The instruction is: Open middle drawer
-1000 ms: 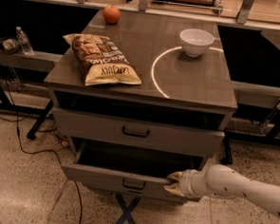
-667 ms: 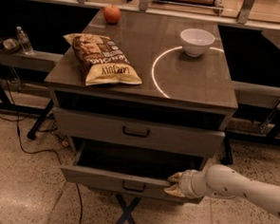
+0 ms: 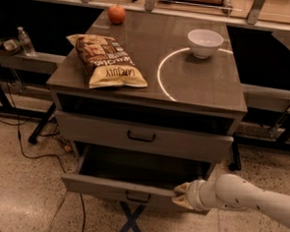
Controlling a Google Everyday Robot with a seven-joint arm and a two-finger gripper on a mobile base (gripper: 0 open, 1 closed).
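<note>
Under the worktop, the middle drawer sticks out.
The tool touches the drawer front's right end; open or closed, I cannot tell.

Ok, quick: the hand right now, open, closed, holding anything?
The hand: at the right end of the front of the pulled-out middle drawer; open or closed cannot be told.
</note>
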